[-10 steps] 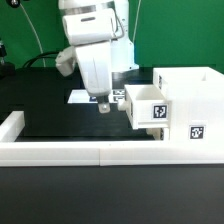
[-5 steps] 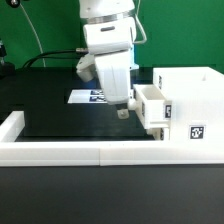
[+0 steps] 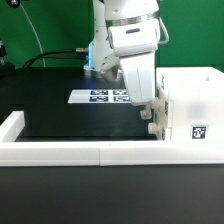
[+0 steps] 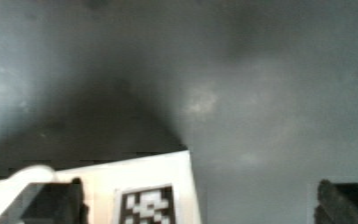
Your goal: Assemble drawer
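Observation:
The drawer's tall white box shell [image 3: 192, 92] stands at the exterior view's right with a tag on its side. One white tray [image 3: 163, 108] sits almost fully inside its open front, mostly hidden by my arm. My gripper [image 3: 150, 114] is right at the tray's front. In the wrist view the gripper [image 4: 197, 205] is open, with dark fingers [image 4: 51, 205] wide apart. The tray's white tagged face [image 4: 140, 195] lies between them, close to one finger. A second tray shows below the first.
The marker board [image 3: 100, 96] lies flat on the black table behind my arm. A long low white rail [image 3: 80, 153] edges the table's front and turns up at the exterior view's left [image 3: 10, 125].
My arm has moved toward the exterior view's right. The tray, which stuck out of the shell, has slid with it into the shell's front.

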